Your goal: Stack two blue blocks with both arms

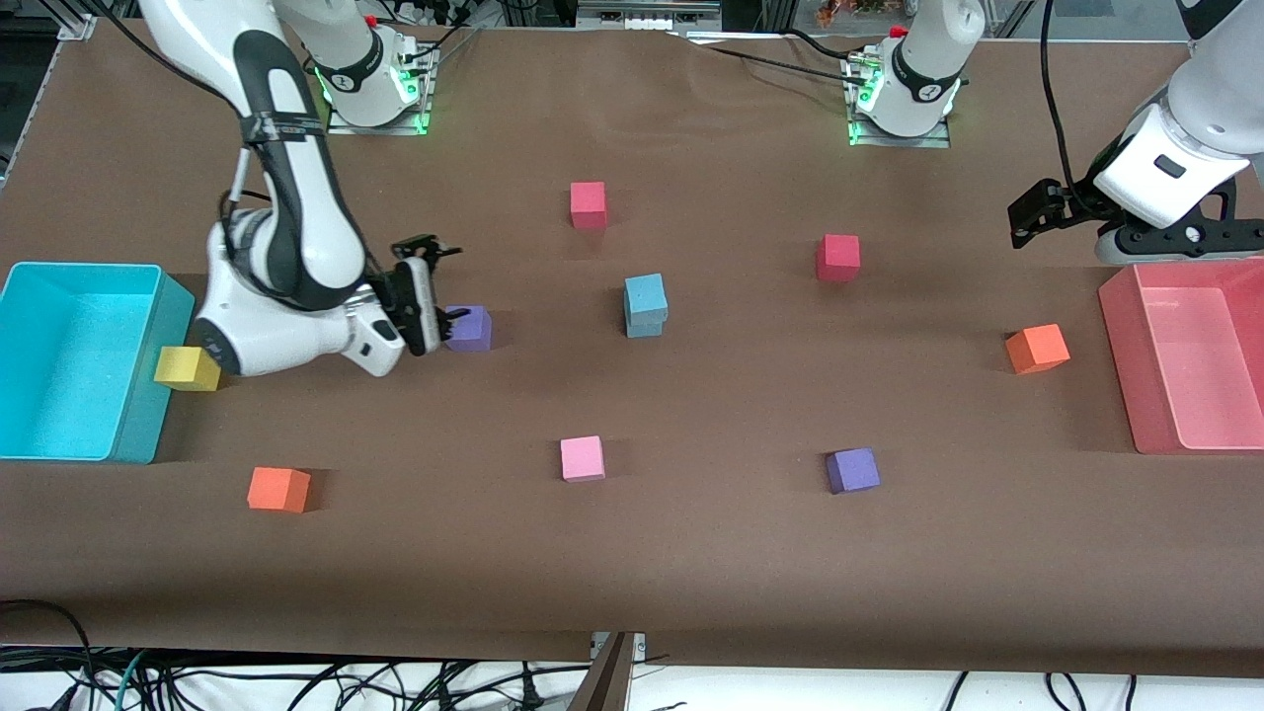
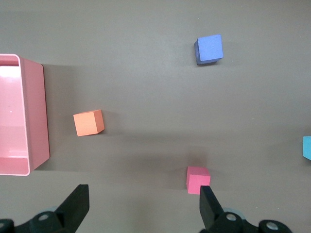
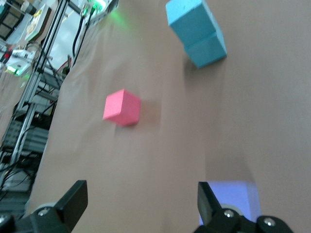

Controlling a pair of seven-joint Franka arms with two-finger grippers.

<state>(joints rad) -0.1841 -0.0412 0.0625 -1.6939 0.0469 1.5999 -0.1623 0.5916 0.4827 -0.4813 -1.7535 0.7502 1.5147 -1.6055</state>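
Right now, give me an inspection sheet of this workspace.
Surface: brown table, bare between items.
Job's things: blue blocks stacked, one on the other, mid-table.
Clutter: loose red, pink, orange, purple and yellow cubes; cyan bin; pink bin.
Grippers: right end effector open, beside a purple cube; left end effector open, near the pink bin, holding nothing.
Cables: bundles along the table's near edge.
Surroundings: green-lit arm bases.

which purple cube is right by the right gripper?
The purple cube beside the right gripper, toward the right arm's end of the table, level with the blue stack. The other purple cube lies nearer the front camera, toward the left arm's end.
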